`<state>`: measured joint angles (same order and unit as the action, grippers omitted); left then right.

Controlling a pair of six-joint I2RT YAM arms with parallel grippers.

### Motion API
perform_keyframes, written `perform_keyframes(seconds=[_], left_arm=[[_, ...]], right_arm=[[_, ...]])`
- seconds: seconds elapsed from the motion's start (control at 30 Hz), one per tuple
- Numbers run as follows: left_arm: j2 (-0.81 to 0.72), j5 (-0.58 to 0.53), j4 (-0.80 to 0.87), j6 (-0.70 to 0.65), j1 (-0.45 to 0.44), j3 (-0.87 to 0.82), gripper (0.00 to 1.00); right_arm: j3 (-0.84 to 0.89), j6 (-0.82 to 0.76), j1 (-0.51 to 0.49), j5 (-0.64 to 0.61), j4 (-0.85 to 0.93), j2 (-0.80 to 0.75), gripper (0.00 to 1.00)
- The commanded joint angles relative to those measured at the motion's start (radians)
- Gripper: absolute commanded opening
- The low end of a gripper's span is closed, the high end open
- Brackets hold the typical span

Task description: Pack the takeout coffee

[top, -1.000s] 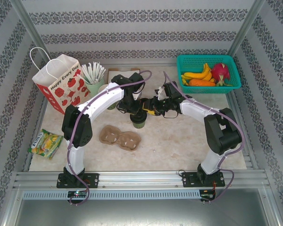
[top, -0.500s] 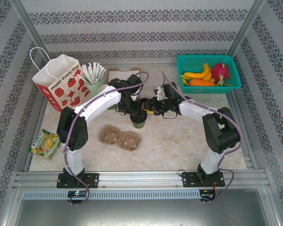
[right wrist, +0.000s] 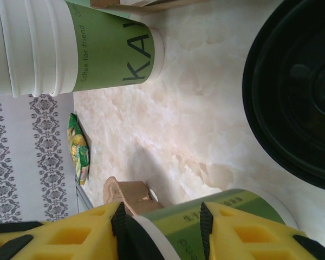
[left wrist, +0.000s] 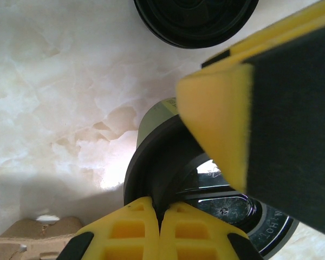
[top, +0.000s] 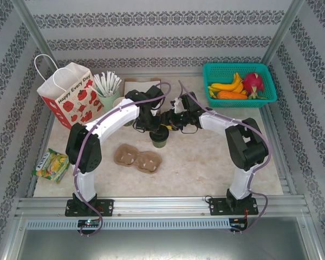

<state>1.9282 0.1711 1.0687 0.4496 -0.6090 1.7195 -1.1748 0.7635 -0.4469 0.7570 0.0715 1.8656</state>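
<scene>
The takeout coffee, an olive-green paper cup with a black lid, stands mid-table just behind the cardboard carrier. My left gripper comes down from the left, and its yellow fingertips are shut on the lid's near rim. My right gripper reaches in from the right, rolled on its side. Its jaws stand apart astride the cup's upper wall. One finger lies over the lid; the other sits in front of the cup wall.
A loose black lid lies right behind the cup. A stack of green-and-white cups stands nearby. The paper bag and mint cup of straws are back left, the fruit basket back right, the cardboard carrier in front, and a snack packet at the left.
My right gripper has edged left toward the cup and its jaws have spread a little. My left arm's elbow has swung left while its fingertips stayed on the lid.
</scene>
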Motion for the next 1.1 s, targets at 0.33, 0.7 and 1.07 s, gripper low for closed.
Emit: perform_keyframes(seconds=[0.33, 0.7, 1.07], left_arm=[[0.079, -0.034, -0.015, 0.037, -0.038, -0.023, 0.0], [0.069, -0.036, -0.02, 0.064, -0.038, -0.02, 0.0], [0.069, -0.012, -0.045, 0.11, -0.038, -0.021, 0.0]], right_arm=[[-0.014, 0.004, -0.046, -0.066, 0.074, -0.01, 0.51], [0.234, 0.047, 0.043, -0.32, -0.023, -0.329, 0.86], [0.518, -0.029, 0.0, -0.367, -0.07, -0.611, 0.98]])
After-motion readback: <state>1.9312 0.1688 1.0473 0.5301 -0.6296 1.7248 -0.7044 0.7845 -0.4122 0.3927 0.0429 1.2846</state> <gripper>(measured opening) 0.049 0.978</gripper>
